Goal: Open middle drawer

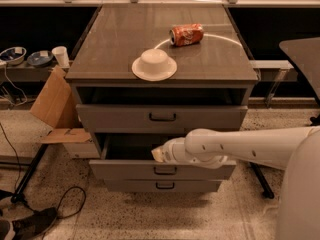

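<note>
Claw [158, 155] sat at the top edge of the middle drawer [125, 170], at 12 o'clock from its black handle [165, 170]. We could not tell how far it was open or whether it held anything. We found the drawer standing pulled out from the cabinet. On the surface [110, 49], a white bowl [154, 64] lay at 8 o'clock from a red can [186, 34].

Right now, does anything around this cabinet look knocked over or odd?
The red soda can lies on its side on the cabinet top. The middle drawer stands pulled out, with the gripper at its opening, as the task would have it.
</note>
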Robot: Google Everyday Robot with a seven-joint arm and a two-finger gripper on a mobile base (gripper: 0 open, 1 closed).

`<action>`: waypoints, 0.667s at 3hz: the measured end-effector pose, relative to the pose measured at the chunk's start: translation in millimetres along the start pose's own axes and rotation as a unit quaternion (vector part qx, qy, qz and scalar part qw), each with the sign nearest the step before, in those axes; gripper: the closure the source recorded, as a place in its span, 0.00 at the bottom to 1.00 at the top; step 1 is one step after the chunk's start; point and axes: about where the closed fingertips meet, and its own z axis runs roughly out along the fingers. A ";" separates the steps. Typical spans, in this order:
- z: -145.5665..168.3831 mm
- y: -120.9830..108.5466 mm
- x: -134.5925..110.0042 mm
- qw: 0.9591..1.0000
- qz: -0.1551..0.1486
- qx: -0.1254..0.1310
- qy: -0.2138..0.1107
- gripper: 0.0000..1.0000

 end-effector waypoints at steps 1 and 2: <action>31.4 -5.0 -3.2 1.000 0.011 -0.010 0.006 1.00; 54.7 -8.0 -2.1 1.000 0.015 -0.014 0.018 1.00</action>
